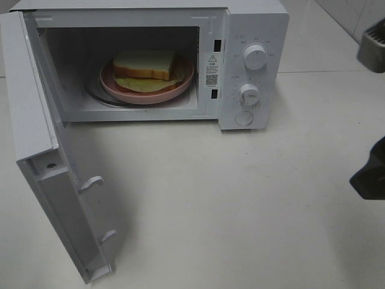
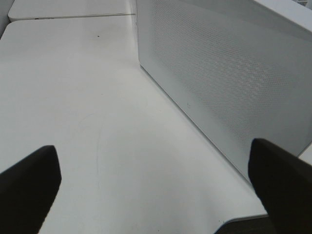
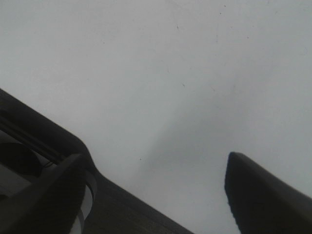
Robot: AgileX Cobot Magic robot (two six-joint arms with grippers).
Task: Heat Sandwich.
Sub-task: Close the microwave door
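Note:
The sandwich [image 1: 144,64], white bread with a tan crust and pale yellow-green filling, lies on a round pink plate [image 1: 180,89] inside the white microwave [image 1: 252,24]. The microwave door [image 1: 36,150] stands wide open to the left. Only a dark part of my right gripper [image 1: 370,171] shows at the right edge, far from the microwave. In the right wrist view the right gripper [image 3: 156,157] is open over bare table. My left gripper [image 2: 152,146] is open with nothing between its fingers, beside a white perforated panel [image 2: 229,78] of the microwave. It is outside the exterior view.
Two knobs [image 1: 255,57] and a round button [image 1: 244,118] sit on the microwave's right panel. A pale tiled wall stands at the far right back. The white table [image 1: 240,205] spreads in front of the microwave. A dark table edge [image 3: 122,204] shows near the right gripper.

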